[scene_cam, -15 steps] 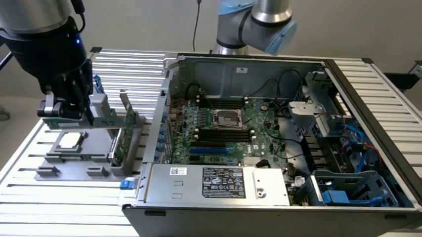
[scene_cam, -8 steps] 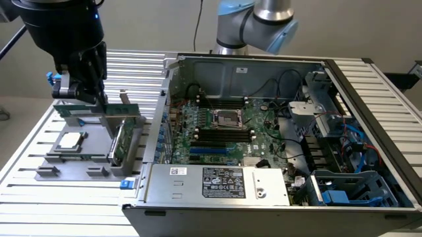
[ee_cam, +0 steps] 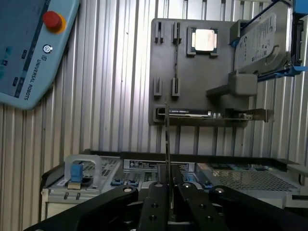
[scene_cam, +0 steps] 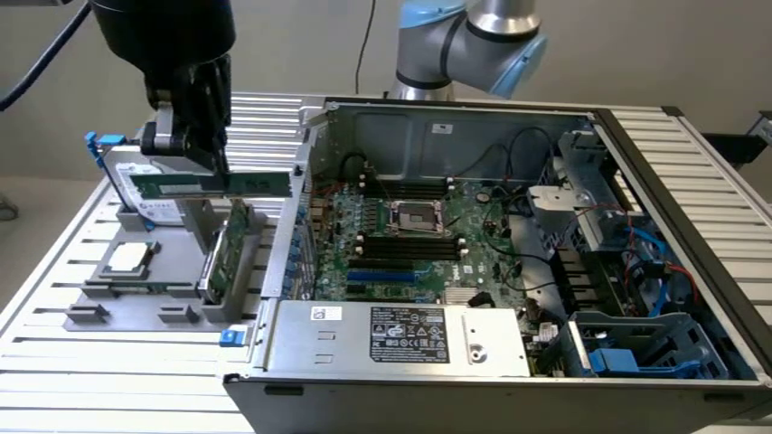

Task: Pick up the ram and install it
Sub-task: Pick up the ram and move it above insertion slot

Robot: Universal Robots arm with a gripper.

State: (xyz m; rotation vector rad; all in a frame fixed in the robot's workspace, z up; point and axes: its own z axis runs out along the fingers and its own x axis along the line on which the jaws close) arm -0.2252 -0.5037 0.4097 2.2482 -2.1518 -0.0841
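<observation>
Now pinching the ram [scene_cam: 256, 183] between fingers [scene_cam: 202, 136] closed to a narrow gap on its thin board. Holding it level and lifted clear of the gray fixture [scene_cam: 133, 303] on the slatted bench [scene_cam: 36, 307]. Hanging just at twelve o'clock of the taller green expansion card [scene_cam: 223, 262] and at nine o'clock of the open computer case [scene_cam: 483, 136] in the exterior view, apart from the motherboard [scene_cam: 483, 262]. Seen edge-on from the wrist.
</observation>
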